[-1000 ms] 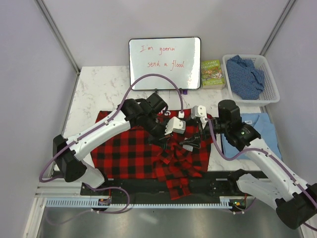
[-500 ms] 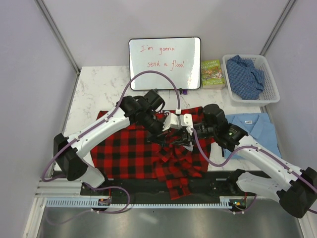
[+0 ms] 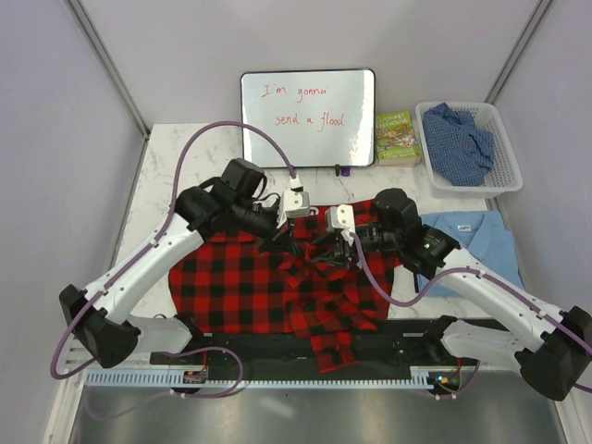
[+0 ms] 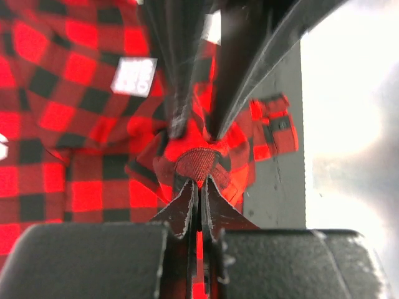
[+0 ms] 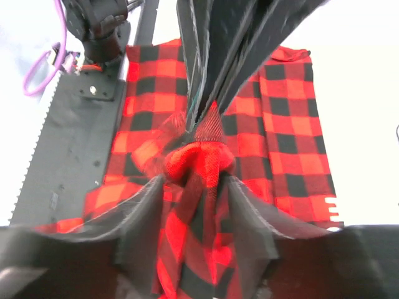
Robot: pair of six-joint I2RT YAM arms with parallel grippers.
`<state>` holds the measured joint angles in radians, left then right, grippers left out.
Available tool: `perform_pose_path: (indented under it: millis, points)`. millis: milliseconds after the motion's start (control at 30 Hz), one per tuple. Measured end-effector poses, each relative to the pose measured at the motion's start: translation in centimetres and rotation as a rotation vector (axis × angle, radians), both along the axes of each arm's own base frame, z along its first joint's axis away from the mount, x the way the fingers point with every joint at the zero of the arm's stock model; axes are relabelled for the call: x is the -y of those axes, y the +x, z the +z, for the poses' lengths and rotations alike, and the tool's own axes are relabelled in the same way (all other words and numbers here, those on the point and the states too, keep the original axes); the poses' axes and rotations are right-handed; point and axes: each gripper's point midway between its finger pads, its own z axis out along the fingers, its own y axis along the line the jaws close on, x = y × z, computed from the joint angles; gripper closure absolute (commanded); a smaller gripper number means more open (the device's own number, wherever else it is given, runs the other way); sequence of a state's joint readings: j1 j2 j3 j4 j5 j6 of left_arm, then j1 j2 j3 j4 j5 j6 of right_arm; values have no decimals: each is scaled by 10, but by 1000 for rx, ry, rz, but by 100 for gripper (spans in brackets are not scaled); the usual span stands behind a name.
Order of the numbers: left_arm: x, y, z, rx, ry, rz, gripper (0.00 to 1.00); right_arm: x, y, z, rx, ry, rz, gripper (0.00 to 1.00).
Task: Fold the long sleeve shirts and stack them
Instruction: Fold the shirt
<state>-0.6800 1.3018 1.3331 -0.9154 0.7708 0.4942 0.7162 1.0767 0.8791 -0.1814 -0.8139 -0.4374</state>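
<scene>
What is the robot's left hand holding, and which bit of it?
Only the left hand holds the red-and-black checked shirt. The left gripper pinches a bunched-up fold of its cloth, with the right gripper part open close beside it.

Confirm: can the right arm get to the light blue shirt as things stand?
Probably yes. The light blue shirt lies beside that arm with nothing between. And the right fingers are not pinching the red-and-black flannel, so they have nothing to let go.

free: bare table point(image 3: 159, 176) far-left | mid: flannel shirt point(image 3: 231, 287) bunched up | back: whiteboard point(image 3: 308, 118), book point(image 3: 397, 137), basket point(image 3: 506, 166)
</scene>
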Motion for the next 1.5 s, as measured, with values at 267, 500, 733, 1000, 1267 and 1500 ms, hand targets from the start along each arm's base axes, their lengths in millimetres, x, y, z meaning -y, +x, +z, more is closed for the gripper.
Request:
perform_pose_path:
  millis: [267,500,733,1000,1267,1500]
  points:
    - [8,6,3,7,-31,-4,98,2,0,-7,-49,-33,-15,52]
    - [12,10,-1,-20,-14,-6,84,-5,6,-19,-69,-67,-7,100]
    - [-9,26,20,79,-111,97,1,-5,5,-15,-68,-62,-6,100]
    - [-63,-17,30,412,-211,106,0,-3,-2,19,-10,32,-5,100]
    - [-80,14,-59,586,-75,162,0,-5,-8,23,-36,51,22,100]
    - [-56,35,-36,734,-145,159,0,-6,-9,22,-44,48,32,100]
